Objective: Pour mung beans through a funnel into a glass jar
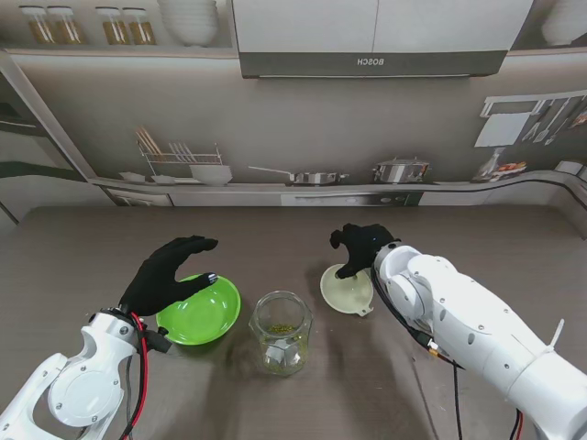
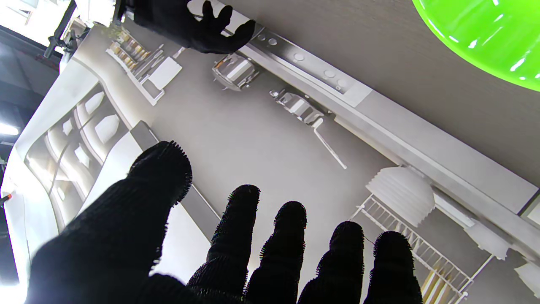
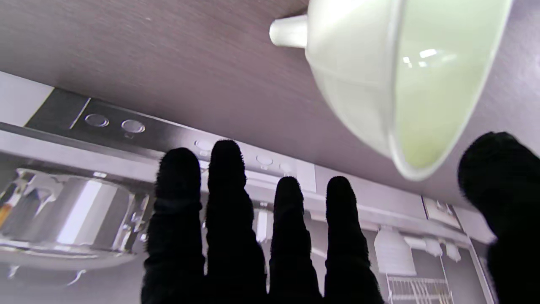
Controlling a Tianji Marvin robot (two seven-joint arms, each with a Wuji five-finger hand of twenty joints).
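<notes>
Right now: funnel [image 1: 347, 290] on counter [image 1: 275, 238] beneath right hand [image 1: 360, 246], fingers [image 3: 228, 202] spread, holding nothing; left hand [image 1: 167, 273] open over green bowl [image 1: 202, 313].

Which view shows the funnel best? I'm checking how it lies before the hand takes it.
The right wrist view: the funnel is large at the upper right, on its side, spout and open mouth both clear. The stand view shows the funnel small, partly behind the right hand. The left wrist view lacks it.

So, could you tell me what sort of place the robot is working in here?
Probably a mock kitchen: behind the table the backdrop looks like a printed picture of a range hood, pots and a dish rack, so likely a lab.
</notes>
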